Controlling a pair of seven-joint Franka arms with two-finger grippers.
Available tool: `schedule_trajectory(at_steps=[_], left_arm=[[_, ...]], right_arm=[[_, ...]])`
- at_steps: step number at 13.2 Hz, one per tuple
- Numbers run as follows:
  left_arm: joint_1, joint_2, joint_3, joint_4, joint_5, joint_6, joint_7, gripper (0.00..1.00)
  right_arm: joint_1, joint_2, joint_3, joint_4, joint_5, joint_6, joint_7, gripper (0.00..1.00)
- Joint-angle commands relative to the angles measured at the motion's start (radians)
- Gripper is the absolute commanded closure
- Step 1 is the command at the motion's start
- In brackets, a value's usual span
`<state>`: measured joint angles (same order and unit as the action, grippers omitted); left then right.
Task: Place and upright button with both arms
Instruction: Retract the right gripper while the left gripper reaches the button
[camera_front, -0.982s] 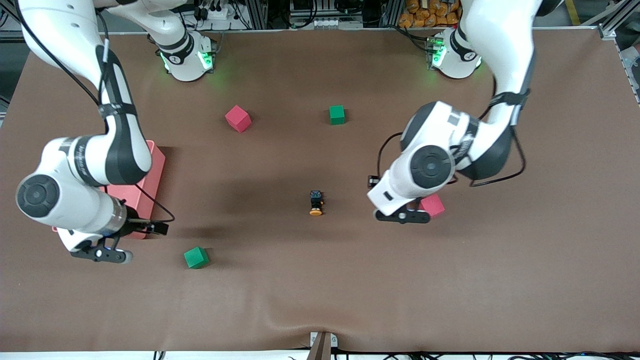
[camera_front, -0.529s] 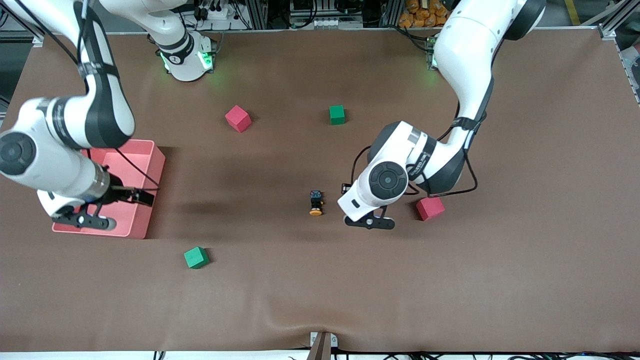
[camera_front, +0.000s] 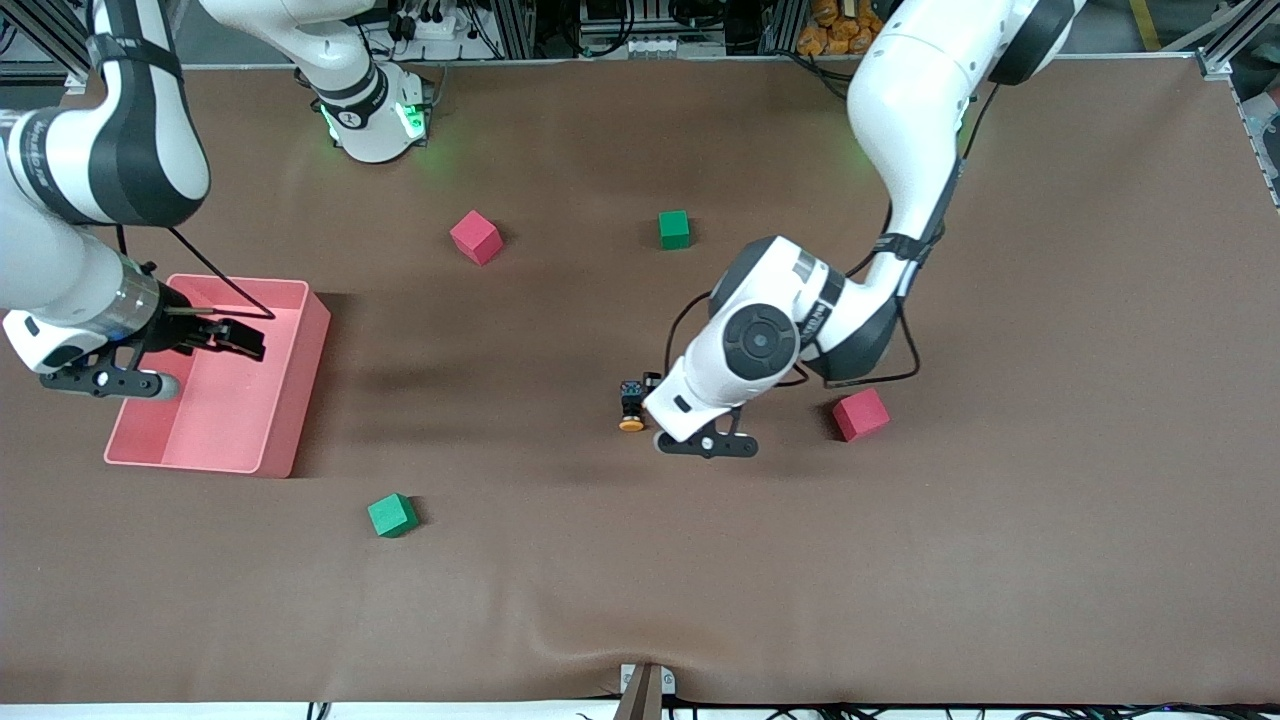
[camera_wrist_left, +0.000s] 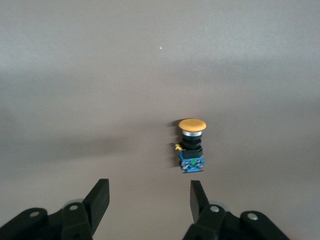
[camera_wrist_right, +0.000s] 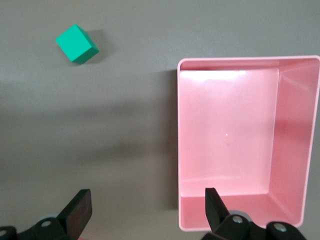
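Note:
The button lies on its side on the brown table mat, its orange cap toward the front camera. In the left wrist view the button sits just ahead of my open, empty left gripper, closer to one finger. In the front view my left gripper hangs well above the table near the button, on the left arm's side, mostly hidden under its white wrist. My right gripper is open and empty over the pink bin; it also shows in the right wrist view.
The pink bin is empty. A green cube lies nearer the front camera than the bin, also in the right wrist view. A red cube sits beside the left arm. A red cube and a green cube lie toward the bases.
My left gripper has moved from over the red cube to near the button. My right arm has drawn back and up from above the bin's front edge to over the bin.

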<state>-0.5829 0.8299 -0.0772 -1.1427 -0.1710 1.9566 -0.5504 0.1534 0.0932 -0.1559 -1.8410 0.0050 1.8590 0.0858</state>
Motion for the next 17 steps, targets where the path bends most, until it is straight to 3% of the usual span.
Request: schedule_trajectory(at_steps=[1, 5, 9, 12, 14, 17], left_arm=[[-0.064, 0.058, 0.055, 0.029, -0.016, 0.044, -0.043, 0.27], [-0.106, 0.115, 0.074, 0.063, -0.016, 0.091, -0.100, 0.27], [-0.121, 0.152, 0.073, 0.087, -0.018, 0.133, -0.132, 0.28], [-0.137, 0.164, 0.068, 0.087, -0.019, 0.189, -0.151, 0.29], [-0.138, 0.178, 0.070, 0.087, -0.019, 0.199, -0.151, 0.29], [-0.144, 0.178, 0.073, 0.078, -0.019, 0.211, -0.151, 0.28]], right_arm=[[-0.012, -0.020, 0.012, 0.061, -0.017, -0.098, -0.043, 0.00], [-0.044, -0.020, 0.010, 0.160, -0.008, -0.219, -0.182, 0.00], [-0.124, 0.011, 0.007, 0.374, 0.021, -0.388, -0.222, 0.00], [-0.123, 0.011, 0.009, 0.434, 0.006, -0.411, -0.221, 0.00], [-0.159, 0.029, 0.009, 0.505, 0.013, -0.500, -0.254, 0.00], [-0.144, 0.019, 0.016, 0.516, 0.020, -0.538, -0.242, 0.00]])
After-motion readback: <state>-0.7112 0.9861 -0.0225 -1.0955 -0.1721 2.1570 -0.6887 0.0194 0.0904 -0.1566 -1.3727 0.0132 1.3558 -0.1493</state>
